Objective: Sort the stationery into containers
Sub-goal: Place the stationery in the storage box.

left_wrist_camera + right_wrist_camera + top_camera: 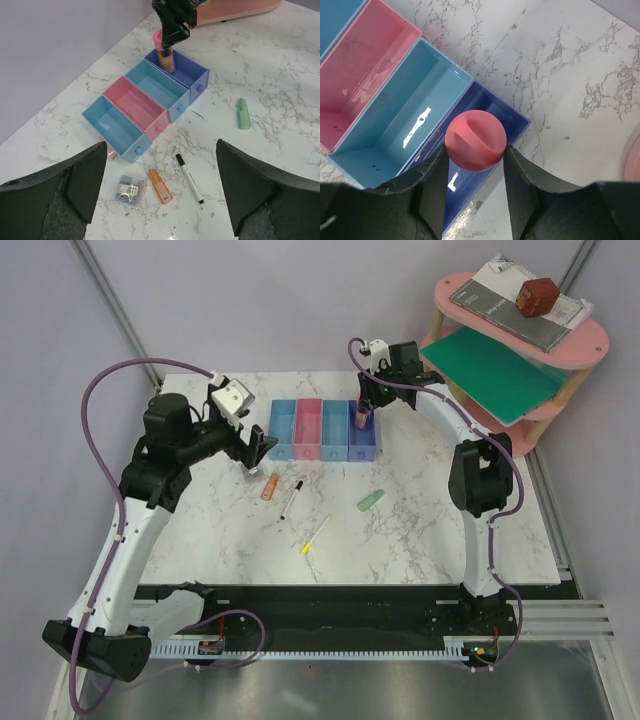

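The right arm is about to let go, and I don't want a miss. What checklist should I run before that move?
1. Right gripper shut on the pink eraser: ok.
2. Eraser over the periwinkle bin: ok.
3. Eraser's lower end below the bin's rim: ok.
4. Eraser touching the bin's floor: cannot tell.
5. Left gripper open, apart from that bin: ok.

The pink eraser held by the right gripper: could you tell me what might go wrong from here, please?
1. The pink eraser stands upright in the right gripper, close to the periwinkle bin's wall beside the light blue bin; released, it might topple onto that wall or over it.
2. Its jaws span roughly the bin's width, so lowering could bump a wall and shift the row.
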